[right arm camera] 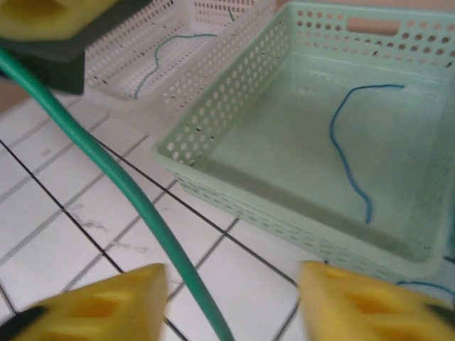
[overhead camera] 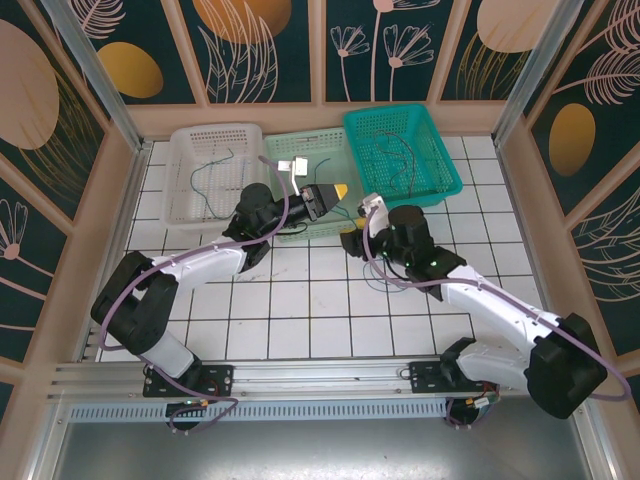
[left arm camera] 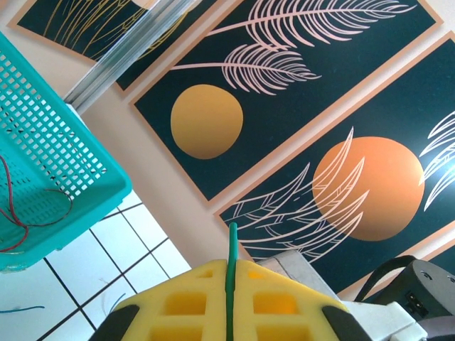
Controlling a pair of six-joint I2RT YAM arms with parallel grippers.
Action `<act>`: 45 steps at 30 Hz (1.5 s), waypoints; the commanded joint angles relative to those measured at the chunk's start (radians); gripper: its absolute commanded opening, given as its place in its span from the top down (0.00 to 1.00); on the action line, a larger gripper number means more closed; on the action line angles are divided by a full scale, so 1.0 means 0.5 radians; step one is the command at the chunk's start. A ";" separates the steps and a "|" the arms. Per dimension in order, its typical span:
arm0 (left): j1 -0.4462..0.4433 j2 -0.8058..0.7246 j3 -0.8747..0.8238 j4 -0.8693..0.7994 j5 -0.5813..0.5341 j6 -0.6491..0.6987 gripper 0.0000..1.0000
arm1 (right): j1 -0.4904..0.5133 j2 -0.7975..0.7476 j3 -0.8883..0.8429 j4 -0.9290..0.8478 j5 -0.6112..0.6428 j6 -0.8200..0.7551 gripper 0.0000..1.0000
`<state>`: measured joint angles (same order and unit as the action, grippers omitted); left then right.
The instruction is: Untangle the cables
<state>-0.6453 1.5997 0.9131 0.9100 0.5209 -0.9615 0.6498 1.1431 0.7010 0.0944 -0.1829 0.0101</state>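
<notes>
One green cable (right arm camera: 135, 192) is pinched in the clamped left gripper (left arm camera: 230, 284) and is strung slantwise through the wide-spread, empty right gripper (right arm camera: 231, 302).

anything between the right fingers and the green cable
Nothing visible does. The green cable runs through the gap between the open fingers of the right gripper, while the left gripper pinches it.

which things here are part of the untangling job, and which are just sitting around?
Job:
green cable, pinched in the left gripper
blue cable
red cable
teal-green cable

Just there:
white basket
pale green basket
teal basket
purple arm cables
</notes>
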 commanded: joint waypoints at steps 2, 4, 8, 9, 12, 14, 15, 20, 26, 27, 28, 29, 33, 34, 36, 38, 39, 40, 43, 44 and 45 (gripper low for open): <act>0.005 -0.024 -0.013 0.147 -0.162 0.022 0.98 | 0.041 0.099 0.020 0.241 -0.248 0.150 0.81; 0.005 -0.059 -0.075 0.252 -0.307 0.035 0.98 | 0.095 0.131 -0.034 0.356 -0.311 0.230 0.91; 0.005 -0.085 -0.192 0.533 -0.548 0.035 0.97 | 0.295 0.275 -0.050 0.510 -0.296 0.353 0.99; 0.005 -0.081 -0.201 0.572 -0.586 0.033 0.97 | 0.338 0.326 -0.032 0.532 -0.290 0.385 1.00; 0.005 -0.072 -0.244 0.697 -0.700 0.016 0.97 | 0.452 0.447 0.005 0.623 -0.228 0.464 1.00; 0.006 -0.072 -0.295 0.798 -0.786 0.008 0.95 | 0.495 0.527 0.023 0.700 -0.239 0.526 1.00; 0.005 -0.076 -0.312 0.818 -0.818 0.016 0.94 | 0.506 0.557 0.029 0.719 -0.253 0.549 1.00; 0.005 -0.124 -0.360 0.803 -0.920 0.105 0.90 | 0.570 0.664 0.080 0.730 -0.305 0.599 1.00; 0.005 -0.152 -0.393 0.826 -0.946 0.126 0.81 | 0.607 0.681 0.131 0.666 -0.248 0.575 1.00; 0.004 -0.162 -0.396 0.807 -0.947 0.136 0.74 | 0.601 0.661 0.126 0.646 -0.214 0.556 1.00; 0.005 -0.186 -0.405 0.774 -0.947 0.157 0.68 | 0.587 0.638 0.126 0.606 -0.176 0.541 1.00; 0.006 -0.222 -0.420 0.728 -0.961 0.195 0.57 | 0.566 0.613 0.124 0.567 -0.162 0.528 1.00; 0.007 -0.460 -0.476 0.420 -1.136 0.393 0.21 | 0.454 0.480 0.071 0.462 -0.177 0.496 1.00; 0.008 -0.532 -0.482 0.304 -1.200 0.446 0.13 | 0.431 0.447 0.048 0.453 -0.199 0.484 1.00; 0.007 -0.654 -0.485 0.147 -1.264 0.553 0.04 | 0.400 0.408 0.030 0.414 -0.250 0.445 1.00; 0.007 -0.754 -0.483 -0.004 -1.299 0.645 0.01 | 0.384 0.395 0.028 0.377 -0.275 0.410 1.00; 0.007 -0.787 -0.482 -0.054 -1.305 0.671 0.02 | 0.379 0.394 0.032 0.370 -0.288 0.401 1.00; 0.005 -0.818 -0.485 -0.102 -1.316 0.696 0.01 | 0.374 0.395 0.036 0.366 -0.306 0.393 1.00; 0.007 -0.875 -0.516 -0.194 -1.348 0.708 0.01 | 0.364 0.396 0.052 0.378 -0.307 0.390 1.00; 0.006 -0.887 -0.529 -0.219 -1.351 0.708 0.01 | 0.348 0.395 0.057 0.379 -0.287 0.404 1.00; 0.006 -0.894 -0.539 -0.242 -1.347 0.708 0.01 | 0.331 0.390 0.061 0.384 -0.285 0.422 1.00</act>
<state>-0.6460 1.1645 0.6678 0.8825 -0.1226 -0.6525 0.8337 1.3552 0.7277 0.2886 -0.3130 0.2340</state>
